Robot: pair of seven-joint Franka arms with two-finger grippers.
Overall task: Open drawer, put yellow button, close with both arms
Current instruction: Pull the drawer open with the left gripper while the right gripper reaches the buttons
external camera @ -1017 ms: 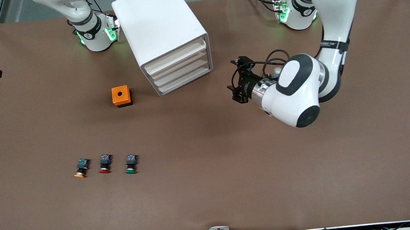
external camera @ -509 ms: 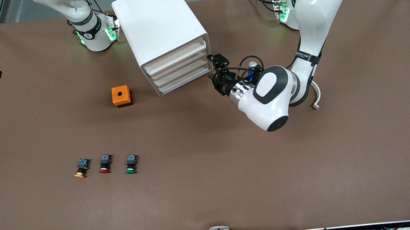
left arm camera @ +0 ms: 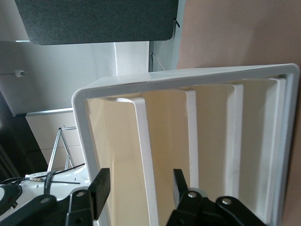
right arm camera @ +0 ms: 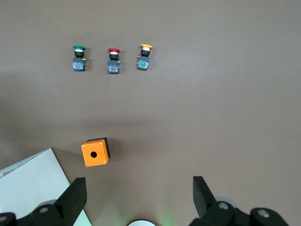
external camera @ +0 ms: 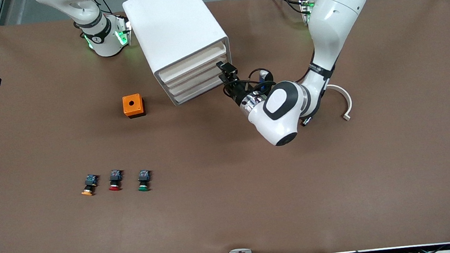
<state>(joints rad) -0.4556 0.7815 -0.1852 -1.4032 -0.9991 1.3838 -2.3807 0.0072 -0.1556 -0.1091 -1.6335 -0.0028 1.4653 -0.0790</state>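
A: Start nearest the front camera. What lies low in the front view?

B: Three push-buttons in a row on the brown table (external camera: 339, 194), caps toward the camera. The yellow button (external camera: 88, 191) is the one closest to the right arm's end, then the red button (external camera: 114, 185), then the green button (external camera: 143, 185). None is touched.

A: And higher up the frame?

B: An orange box (external camera: 133, 105) with a round hole in its top, on its own. Just past it, in the upper middle, stands the white cabinet (external camera: 174, 28), set at an angle. All four trays are pushed in, the top drawer (external camera: 192, 61) included.

A: Where is the left gripper (left arm camera: 140, 184)?

B: At the cabinet's front, at the corner toward the left arm's end. The front view shows only a black block there. The left wrist view shows more: one finger (left arm camera: 101, 188) on each side of the top drawer's front lip, with a gap on both sides. The jaws are apart, not clenched on it.

A: The right gripper (right arm camera: 137, 193)?

B: It is at the far left edge of the front view, which also shows that arm's base at the top. Its own wrist view shows it spread wide and empty, high over the table, with the buttons and the orange box below. That arm waits.

A: Anything else?

B: A white curved strip (external camera: 342, 98) lying beside the left arm's elbow.
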